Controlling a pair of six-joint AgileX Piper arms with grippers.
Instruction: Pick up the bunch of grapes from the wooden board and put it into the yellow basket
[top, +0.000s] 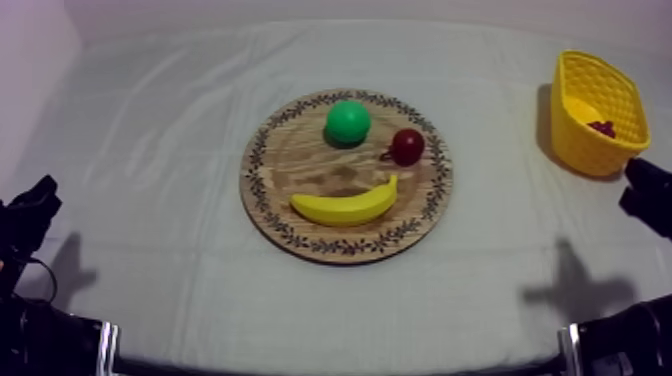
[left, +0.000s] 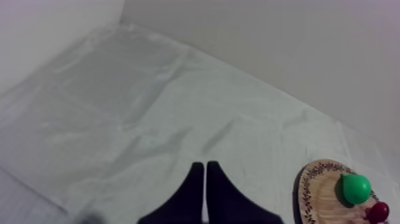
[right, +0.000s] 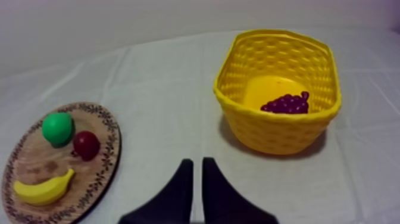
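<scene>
Your left jaws were pressed together, gripping nothing, above the grey-white cloth of the bench (top: 150, 200), with the wooden board (left: 321, 190) ahead and well off to their right. Your right jaws were nearly shut and empty, and the bunch of grapes (right: 286, 104) lay inside the yellow basket (right: 277, 128), ahead of them and slightly to their right. Ahead and to the left of those jaws, the board carried a banana (right: 43, 187), a pear (right: 58, 128) and a small red fruit (right: 86, 145).
</scene>
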